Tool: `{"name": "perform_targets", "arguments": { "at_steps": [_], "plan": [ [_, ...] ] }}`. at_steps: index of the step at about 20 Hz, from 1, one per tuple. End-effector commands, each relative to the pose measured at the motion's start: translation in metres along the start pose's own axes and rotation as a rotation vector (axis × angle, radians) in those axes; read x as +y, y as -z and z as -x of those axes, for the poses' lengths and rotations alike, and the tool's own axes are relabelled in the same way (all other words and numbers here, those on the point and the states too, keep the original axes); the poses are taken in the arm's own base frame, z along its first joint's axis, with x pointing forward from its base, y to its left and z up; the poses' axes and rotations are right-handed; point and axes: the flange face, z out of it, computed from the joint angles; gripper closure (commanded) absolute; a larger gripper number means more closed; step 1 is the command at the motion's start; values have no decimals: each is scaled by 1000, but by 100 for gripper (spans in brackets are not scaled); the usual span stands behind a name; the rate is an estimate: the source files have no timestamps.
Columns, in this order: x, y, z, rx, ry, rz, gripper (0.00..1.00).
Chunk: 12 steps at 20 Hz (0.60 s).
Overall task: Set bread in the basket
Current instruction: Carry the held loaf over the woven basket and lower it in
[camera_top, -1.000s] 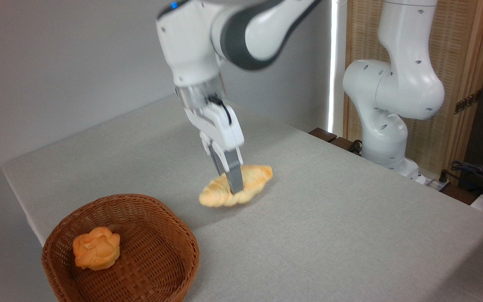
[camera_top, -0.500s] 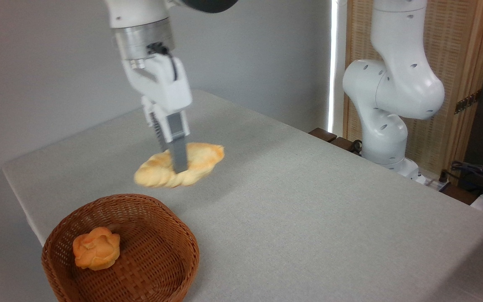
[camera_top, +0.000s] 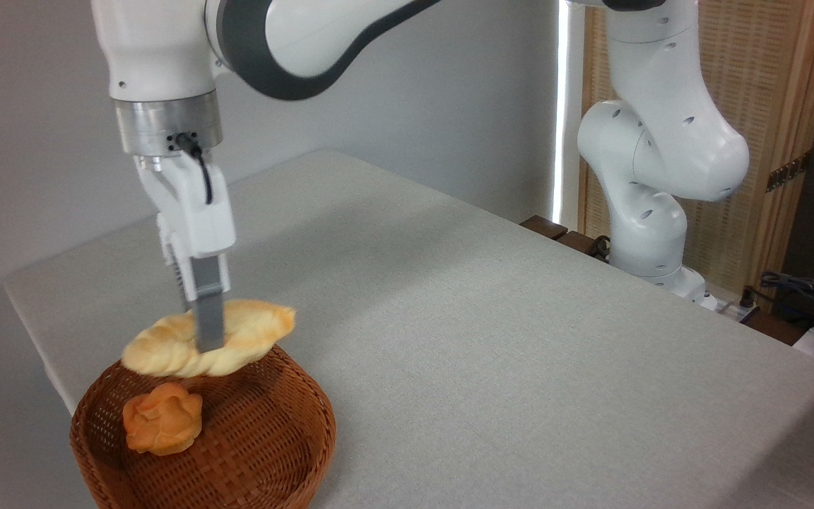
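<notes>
Grey cloth covers the counter (camera_top: 492,339), which runs back to a plain pale wall; a slatted wooden screen (camera_top: 767,127) stands at the right behind the white arm's base (camera_top: 651,233), and some cables (camera_top: 803,290) lie near the counter's far right corner.

The arm reaches across to the left, and its pincer (camera_top: 208,339) points straight down, clamped on the bread (camera_top: 251,331) around its middle — the near grey finger crosses the loaf's front, the other is hidden behind it. The bread is a long, pale golden braided loaf, held roughly level and clear of the counter, its browner tip pointing right. It hangs over the far rim of the basket (camera_top: 294,452), with its right end reaching a little past that rim; whether its underside touches the wicker I cannot tell.

The basket is round, brown and woven, sitting at the counter's near left corner. Inside it, toward the left, rests a small orange knobbly bun (camera_top: 163,418) — below the loaf and apart from it.
</notes>
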Motion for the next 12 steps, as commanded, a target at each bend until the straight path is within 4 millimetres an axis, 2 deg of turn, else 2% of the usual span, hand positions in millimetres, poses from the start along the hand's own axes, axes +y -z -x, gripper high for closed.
{"name": "perform_targets", "arguments": {
  "at_steps": [1, 7, 12],
  "plan": [
    [-12, -6, -6, -1, -28, -78, 0],
    [-7, -8, -10, -3, -26, -74, 0],
    [-5, -5, -12, 10, 53, -71, 0]
  ]
}}
